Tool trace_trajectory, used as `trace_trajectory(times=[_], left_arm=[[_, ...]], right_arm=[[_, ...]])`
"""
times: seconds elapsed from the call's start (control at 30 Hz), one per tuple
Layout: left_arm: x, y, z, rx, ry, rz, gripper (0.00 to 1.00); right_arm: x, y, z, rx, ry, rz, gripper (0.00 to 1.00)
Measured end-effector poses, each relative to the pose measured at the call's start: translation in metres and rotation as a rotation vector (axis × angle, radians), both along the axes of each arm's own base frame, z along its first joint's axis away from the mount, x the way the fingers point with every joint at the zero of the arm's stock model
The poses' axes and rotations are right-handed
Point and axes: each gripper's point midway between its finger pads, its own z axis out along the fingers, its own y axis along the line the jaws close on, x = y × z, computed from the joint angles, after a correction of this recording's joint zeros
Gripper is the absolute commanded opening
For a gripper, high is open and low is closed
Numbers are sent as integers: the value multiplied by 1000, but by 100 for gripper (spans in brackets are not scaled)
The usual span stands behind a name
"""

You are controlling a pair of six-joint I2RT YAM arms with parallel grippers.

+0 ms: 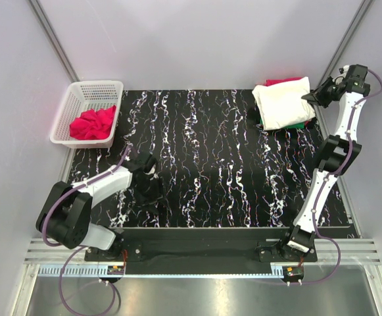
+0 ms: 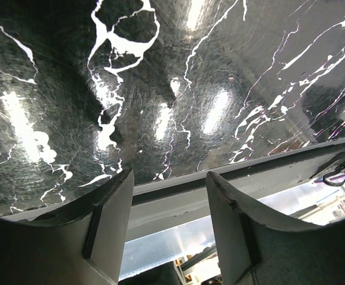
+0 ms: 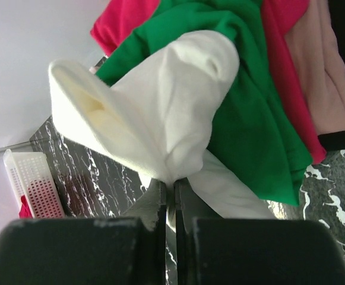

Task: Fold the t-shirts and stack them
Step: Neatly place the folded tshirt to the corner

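Observation:
A folded white t-shirt (image 1: 283, 102) lies on top of a stack at the table's far right, with a green t-shirt (image 1: 298, 124) and a pinkish-red t-shirt (image 1: 283, 81) showing at the edges beneath it. My right gripper (image 1: 312, 97) is at the stack's right edge, shut on a pinch of the white t-shirt (image 3: 160, 113); the green shirt (image 3: 255, 119) and pinkish-red shirt (image 3: 122, 21) lie behind it. My left gripper (image 1: 148, 191) is open and empty, low over the table near the front left; its fingers (image 2: 110, 219) frame the table's near edge.
A white mesh basket (image 1: 75, 105) at the far left holds a crumpled pinkish-red cloth (image 1: 93, 123). Grey walls close in the back and sides. The black marbled table (image 1: 197, 158) lies between the arms. A pale pink cloth (image 3: 326, 71) shows in the right wrist view.

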Motion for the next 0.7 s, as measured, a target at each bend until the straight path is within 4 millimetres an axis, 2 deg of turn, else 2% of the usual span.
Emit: trace_trajectory(times=[0.1, 0.27, 0.3, 0.37, 0.4, 0.43, 0.7], left_arm=[[0, 0, 0, 1, 4, 5, 56], [0, -1, 0, 1, 5, 9, 56], [0, -1, 0, 1, 6, 11, 56], [0, -1, 0, 1, 7, 12, 56], [0, -1, 0, 2, 7, 12, 56], [-1, -1, 0, 2, 7, 12, 56], [-1, -1, 0, 3, 11, 13, 56]], right_arm=[[2, -1, -10, 9, 14, -7, 0], [10, -5, -5, 3, -23, -20, 0], [11, -5, -5, 3, -26, -22, 3], [12, -5, -5, 5, -27, -24, 21], [13, -6, -6, 6, -27, -25, 38], [14, -6, -7, 7, -29, -27, 42], [18, -12, -14, -22, -26, -48, 47]])
